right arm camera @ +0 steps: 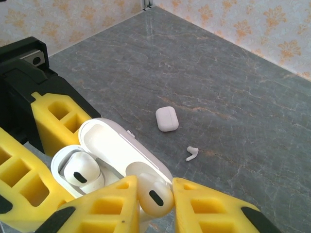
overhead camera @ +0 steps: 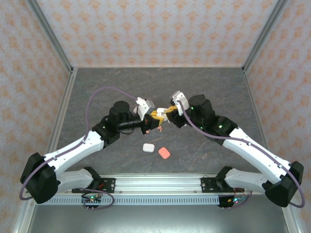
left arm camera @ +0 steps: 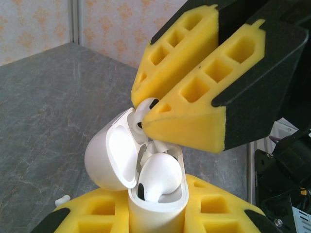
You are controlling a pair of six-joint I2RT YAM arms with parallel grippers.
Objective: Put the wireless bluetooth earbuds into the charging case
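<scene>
My left gripper (left arm camera: 156, 209) is shut on a white charging case (left arm camera: 155, 213), held upright with its lid (left arm camera: 109, 158) swung open. One white earbud (left arm camera: 160, 177) sits in the case. My right gripper (right arm camera: 155, 188) is shut on a second white earbud (right arm camera: 154, 195), held right at the case's open mouth (right arm camera: 121, 153) beside the seated bud (right arm camera: 82, 172). Its yellow fingers (left arm camera: 194, 121) come down from above the case, with the held bud's tip (left arm camera: 143, 112) just over the empty slot. From above, both grippers (overhead camera: 154, 118) (overhead camera: 168, 112) meet mid-table.
A closed white case (overhead camera: 148, 146) and a salmon-pink case (overhead camera: 164, 153) lie on the grey table in front of the grippers. Another loose white earbud (right arm camera: 192, 153) lies near a closed white case (right arm camera: 166, 119). Patterned walls enclose the table.
</scene>
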